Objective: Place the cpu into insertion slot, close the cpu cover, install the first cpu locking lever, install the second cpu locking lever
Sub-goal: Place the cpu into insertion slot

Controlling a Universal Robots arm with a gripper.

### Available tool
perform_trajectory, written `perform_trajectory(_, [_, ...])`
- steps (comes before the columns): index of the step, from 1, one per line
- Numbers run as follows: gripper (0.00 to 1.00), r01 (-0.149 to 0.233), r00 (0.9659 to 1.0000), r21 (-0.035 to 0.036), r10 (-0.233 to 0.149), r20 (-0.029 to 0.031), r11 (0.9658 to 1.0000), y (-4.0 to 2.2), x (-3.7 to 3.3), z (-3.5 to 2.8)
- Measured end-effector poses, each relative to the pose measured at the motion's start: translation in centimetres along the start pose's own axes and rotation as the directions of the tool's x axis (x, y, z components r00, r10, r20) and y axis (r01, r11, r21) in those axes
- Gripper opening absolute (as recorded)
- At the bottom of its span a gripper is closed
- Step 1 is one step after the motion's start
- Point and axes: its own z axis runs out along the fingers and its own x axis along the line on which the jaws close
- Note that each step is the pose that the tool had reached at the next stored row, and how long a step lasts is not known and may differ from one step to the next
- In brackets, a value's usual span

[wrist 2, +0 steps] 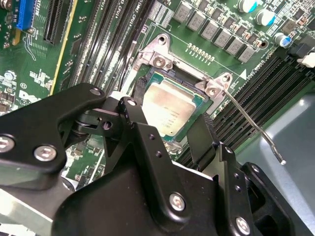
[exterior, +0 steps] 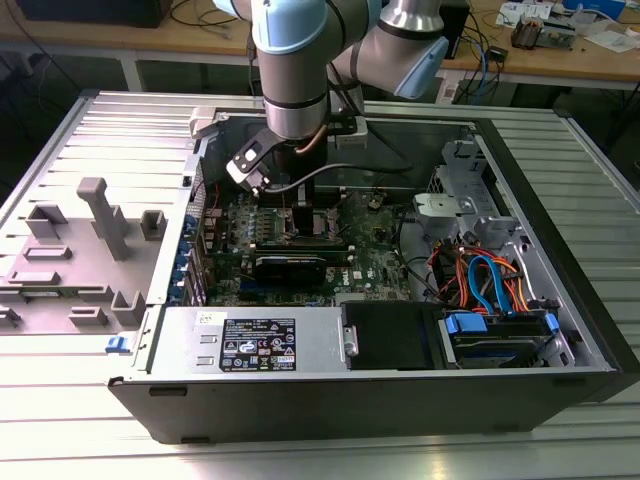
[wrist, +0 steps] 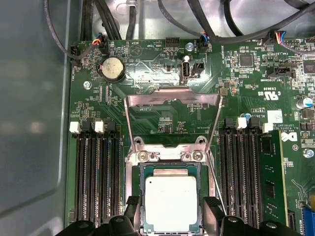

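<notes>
Fingers of the black two-finger gripper stand spread, one on each side of the small square silver-grey cpu, set wider than the chip. The cpu lies flat in the dark-framed square insertion slot. Beyond the slot, the thin silver-grey metal cpu cover is swung open above the green motherboard. A thin wire locking lever angles away beside the slot. In the exterior view the gripper is at about 1 o'clock from the grey power supply box; blue and orange cables lie at 4 o'clock from the gripper.
</notes>
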Motion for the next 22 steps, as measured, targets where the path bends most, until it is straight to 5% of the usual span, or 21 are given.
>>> perform_trajectory(8, [0.62, 0.0, 1.0, 0.0019, 0.0, -0.0001, 1.0, -0.03, 0.01, 0.17])
perform_trajectory(10, [0.62, 0.001, 1.0, 0.0194, -0.001, 0.0015, 0.9998, -0.04, 0.01, 0.29])
perform_trajectory(13, [0.62, 0.001, 1.0, 0.0316, -0.002, 0.0049, 0.9995, -0.03, 0.04, 0.4])
perform_trajectory(22, [0.62, 0.016, 0.9999, 0.0353, -0.017, 0.0034, 0.9992, -0.02, 0.3, 0.63])
